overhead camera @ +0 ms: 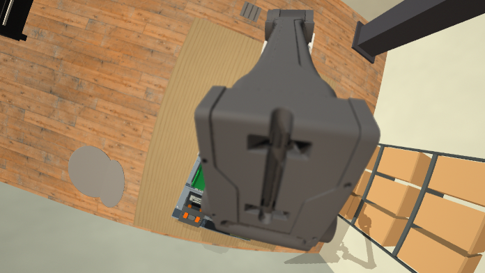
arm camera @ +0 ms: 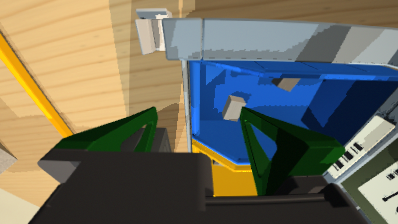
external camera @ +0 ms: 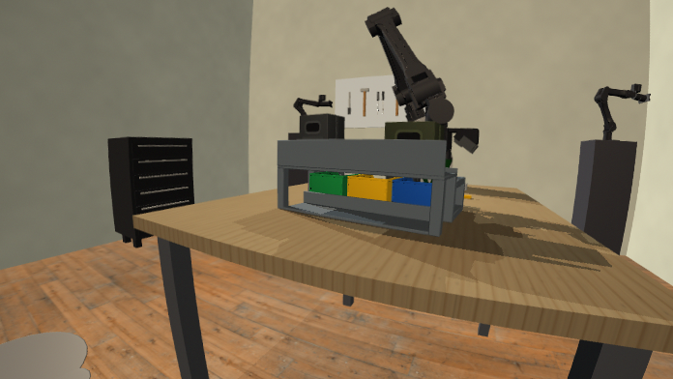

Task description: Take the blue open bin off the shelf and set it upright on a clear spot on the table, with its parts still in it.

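Note:
The blue open bin (external camera: 412,191) sits at the right end of the grey shelf (external camera: 367,181), beside a yellow bin (external camera: 369,188) and a green bin (external camera: 328,184). In the wrist view the blue bin (arm camera: 280,110) lies below me with two small grey parts (arm camera: 233,107) inside. My gripper (arm camera: 198,111) is open, its green fingers straddling the bin's near side wall, one finger inside the bin and one outside over the table. Nothing is between the fingers. In the top view the arm (overhead camera: 286,146) hides the shelf almost fully.
An olive box (external camera: 415,131) and a black box (external camera: 321,127) stand on the shelf top. A thin yellow bar (arm camera: 30,80) lies on the table right of the shelf. A black drawer cabinet (external camera: 151,181) stands on the floor at left.

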Controlling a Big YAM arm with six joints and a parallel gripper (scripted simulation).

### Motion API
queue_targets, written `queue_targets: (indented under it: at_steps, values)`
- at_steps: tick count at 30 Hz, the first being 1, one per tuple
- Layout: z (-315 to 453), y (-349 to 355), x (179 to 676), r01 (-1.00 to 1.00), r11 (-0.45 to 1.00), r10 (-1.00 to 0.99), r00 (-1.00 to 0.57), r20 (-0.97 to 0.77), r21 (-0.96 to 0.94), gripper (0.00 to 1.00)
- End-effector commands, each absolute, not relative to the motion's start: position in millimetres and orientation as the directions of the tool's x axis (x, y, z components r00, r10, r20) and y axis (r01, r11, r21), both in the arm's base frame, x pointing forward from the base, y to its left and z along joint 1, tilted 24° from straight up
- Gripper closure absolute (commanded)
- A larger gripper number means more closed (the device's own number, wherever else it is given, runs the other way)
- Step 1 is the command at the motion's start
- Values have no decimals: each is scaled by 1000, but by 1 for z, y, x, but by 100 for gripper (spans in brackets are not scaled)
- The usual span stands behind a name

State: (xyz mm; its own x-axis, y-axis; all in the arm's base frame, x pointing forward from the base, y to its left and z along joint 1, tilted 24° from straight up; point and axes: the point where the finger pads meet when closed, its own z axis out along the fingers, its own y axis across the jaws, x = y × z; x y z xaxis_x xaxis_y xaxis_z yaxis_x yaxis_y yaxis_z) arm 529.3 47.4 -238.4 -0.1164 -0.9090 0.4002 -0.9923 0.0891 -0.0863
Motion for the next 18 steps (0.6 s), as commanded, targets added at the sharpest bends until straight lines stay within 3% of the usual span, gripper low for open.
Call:
queue_targets:
  at_steps: [1,18]
  values:
    - [-243,38,543,-991,97,-907,-125,402,-88,10]
    - [-243,39,544,-990,97,-908,-130,398,-101,10]
